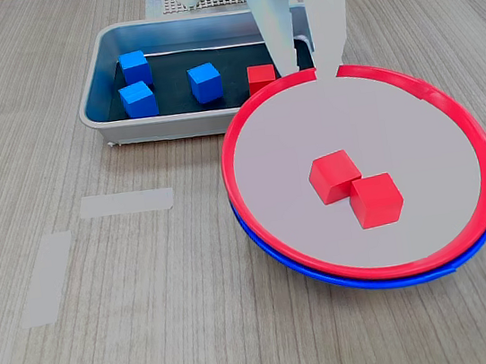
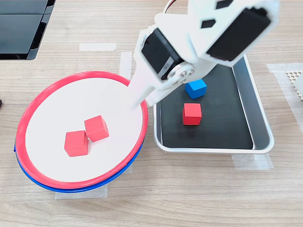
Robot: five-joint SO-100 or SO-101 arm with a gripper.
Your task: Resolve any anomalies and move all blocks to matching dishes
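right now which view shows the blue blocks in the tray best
The first exterior view: all three blue blocks sit unobstructed in the tray. In the second exterior view the arm covers two, leaving one blue block visible.

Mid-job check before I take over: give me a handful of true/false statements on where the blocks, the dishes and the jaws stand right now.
1. The red-rimmed dish is stacked on the blue-rimmed dish. True.
2. Two red blocks sit in the top dish, touching each other. True.
3. The grey tray holds only blue blocks. False: a red block lies in it too, beside three blue blocks in the first exterior view.
4. The gripper is clamped on a blue block. False: it carries nothing, and its jaws stand apart at the red rim's far edge.
5. A blue block sits in the blue-rimmed dish. False: none shows there; the red-rimmed dish covers it.
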